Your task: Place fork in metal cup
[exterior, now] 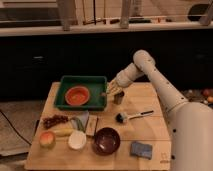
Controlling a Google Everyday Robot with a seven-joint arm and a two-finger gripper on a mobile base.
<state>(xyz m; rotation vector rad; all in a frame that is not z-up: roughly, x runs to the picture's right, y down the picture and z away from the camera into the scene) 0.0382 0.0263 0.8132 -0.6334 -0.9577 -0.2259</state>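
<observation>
Fork [105, 94], in the single camera view, shows only as a short pale tan sliver. It pokes out leftward from the end effector [114, 89], over the right rim of the green tray [65, 80] and just beside the cup [118, 98]. The rest of its length is hidden behind the wrist.

It looks slim, light and stiff, and probably smooth enough to twist in a loose hold. I judge the best grip to be across the handle near the middle, so that it hangs straight and one end can drop into the narrow mouth.

The end effector hovers directly above and slightly left of the cup, reaching in from the arm on the right. Whether it is spread or pinching the fork I cannot tell, since the two blur together there.

The cup stands upright on the desk [150, 127], close to the tray's right wall. It is small and may tip if struck from the side.

An orange bowl [77, 95] sits in the tray. A brush [132, 116] lies in front of the cup, and a maroon bowl [106, 140] stands nearer the front edge, well apart from the cup.
</observation>
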